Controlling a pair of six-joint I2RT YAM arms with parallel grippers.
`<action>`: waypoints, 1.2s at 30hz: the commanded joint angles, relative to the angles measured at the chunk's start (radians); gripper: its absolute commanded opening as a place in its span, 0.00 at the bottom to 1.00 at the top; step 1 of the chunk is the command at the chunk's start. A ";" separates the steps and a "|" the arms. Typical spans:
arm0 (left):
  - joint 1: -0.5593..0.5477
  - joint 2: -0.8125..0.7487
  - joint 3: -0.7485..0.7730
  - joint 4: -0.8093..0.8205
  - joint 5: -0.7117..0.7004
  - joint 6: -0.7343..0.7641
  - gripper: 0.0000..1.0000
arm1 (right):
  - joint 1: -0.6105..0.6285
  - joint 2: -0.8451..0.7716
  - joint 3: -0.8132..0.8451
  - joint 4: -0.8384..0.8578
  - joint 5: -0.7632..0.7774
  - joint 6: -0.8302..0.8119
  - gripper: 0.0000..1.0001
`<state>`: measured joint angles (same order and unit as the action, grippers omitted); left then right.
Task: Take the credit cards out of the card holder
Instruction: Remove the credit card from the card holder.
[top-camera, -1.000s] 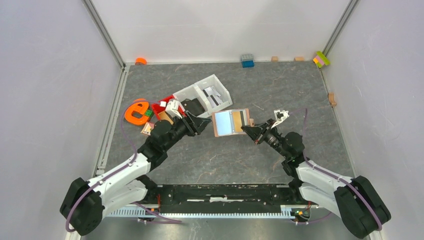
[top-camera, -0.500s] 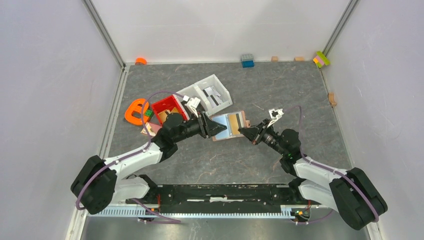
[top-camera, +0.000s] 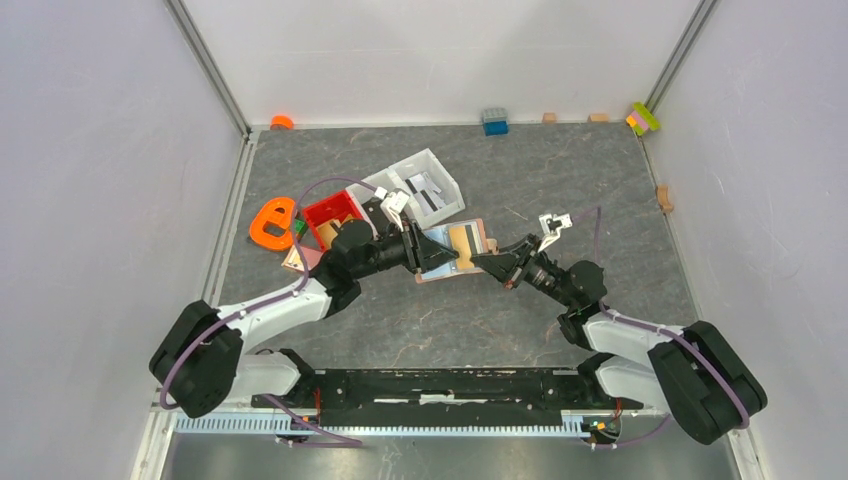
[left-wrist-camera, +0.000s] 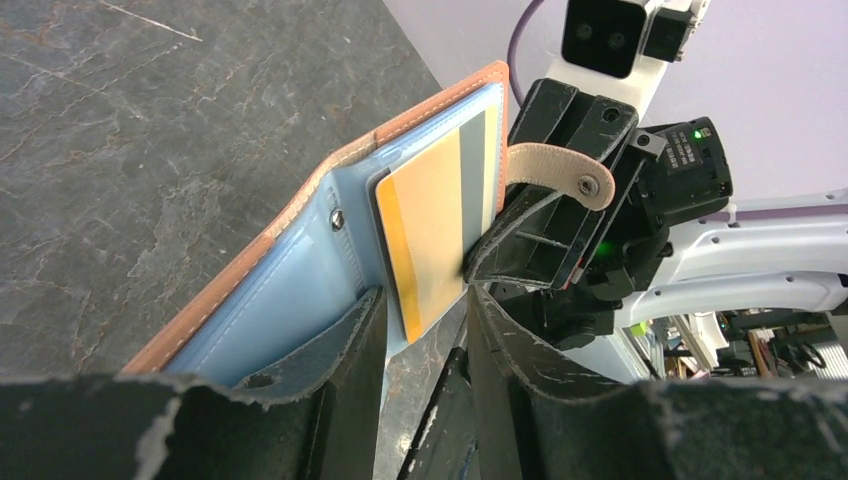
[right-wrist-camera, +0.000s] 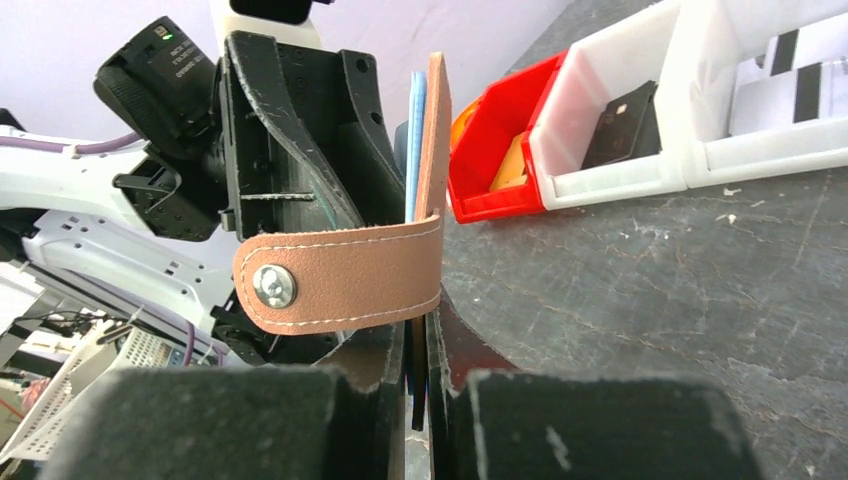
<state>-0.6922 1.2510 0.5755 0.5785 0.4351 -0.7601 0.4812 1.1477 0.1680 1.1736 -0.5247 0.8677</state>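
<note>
My left gripper (left-wrist-camera: 425, 300) sits loose around the orange card (left-wrist-camera: 430, 230), not pinching it yet. The card is tucked in the open card holder (left-wrist-camera: 290, 270). My right gripper (right-wrist-camera: 418, 335) squeezes the holder's edge. If I pull crooked, the holder could slip out.

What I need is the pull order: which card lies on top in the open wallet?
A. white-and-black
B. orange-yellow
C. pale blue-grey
B: in the left wrist view the orange-yellow card overlaps the pale grey card inside the wallet.
</note>
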 joint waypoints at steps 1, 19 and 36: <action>-0.002 0.015 0.035 0.020 0.030 0.033 0.42 | -0.001 0.004 0.019 0.176 -0.061 0.063 0.00; -0.002 0.009 -0.035 0.346 0.181 -0.066 0.25 | 0.021 0.122 0.044 0.344 -0.132 0.164 0.00; -0.003 -0.039 -0.046 0.270 0.118 -0.020 0.02 | 0.013 0.120 0.033 0.377 -0.133 0.170 0.31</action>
<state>-0.6765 1.2716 0.5198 0.8925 0.5953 -0.8215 0.4835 1.2766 0.1841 1.4651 -0.6125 1.0470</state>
